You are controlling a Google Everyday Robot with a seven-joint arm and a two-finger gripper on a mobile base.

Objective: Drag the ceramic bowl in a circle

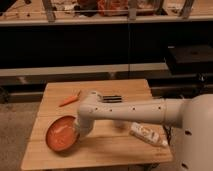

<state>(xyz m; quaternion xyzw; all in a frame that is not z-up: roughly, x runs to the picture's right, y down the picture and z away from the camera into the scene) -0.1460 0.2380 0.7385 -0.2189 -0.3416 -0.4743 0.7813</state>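
Note:
The ceramic bowl [61, 134] is wide, shallow and orange-red with a paler glossy inside. It sits tilted on the front left part of the wooden table [105, 147]. My gripper [77, 132] is at the bowl's right rim, at the end of the white arm [130, 111] that reaches in from the right and bends down to it. The gripper's tip is hidden against the rim.
A thin orange carrot [70, 99] lies at the back left of the table. A dark flat object [112, 99] lies behind the arm. A white packet with an orange label [146, 135] lies at the front right. Dark shelving stands behind the table.

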